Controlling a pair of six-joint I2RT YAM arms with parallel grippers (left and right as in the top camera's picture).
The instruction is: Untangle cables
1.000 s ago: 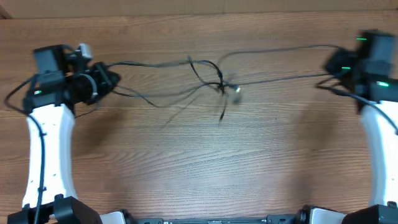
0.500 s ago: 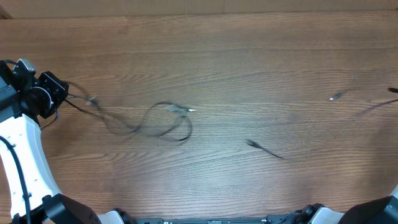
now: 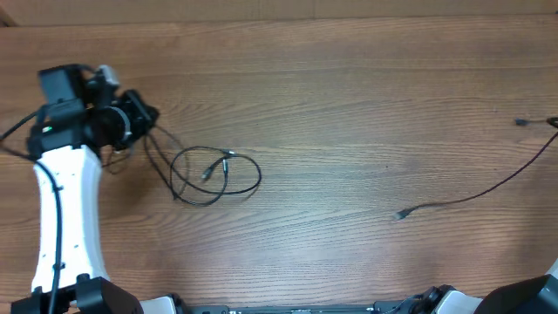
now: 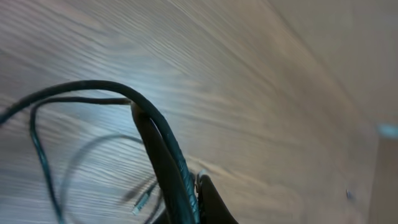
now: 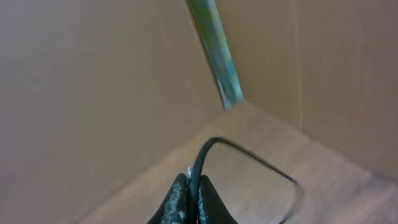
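Since the overhead picture of half a second ago, the left hand (image 3: 145,115) has travelled inward from the counter's left edge. The thin black flexible coiled cable (image 3: 215,174), then stretched in a slack wave, has gathered into a loose ring.

Left hand: closed, its fingers (image 4: 214,202) pinching black strands of the coiled cable, which arch out of the grip and drop to the brown wood-grain counter (image 3: 349,78). The ring lies just beside this hand, on its right and slightly nearer the arm bases. A small pale plug (image 4: 142,202) rests below the hand.

Right hand (image 5: 189,194): outside the overhead view; its wrist view shows it closed on the thin black trailing cable (image 3: 471,194), which rises from between the fingers and bends down to the counter. Seen from overhead, this cable curves from the right edge toward the left hand and ends well apart from the ring. A small dark plug end (image 3: 520,122) lies near the right edge.
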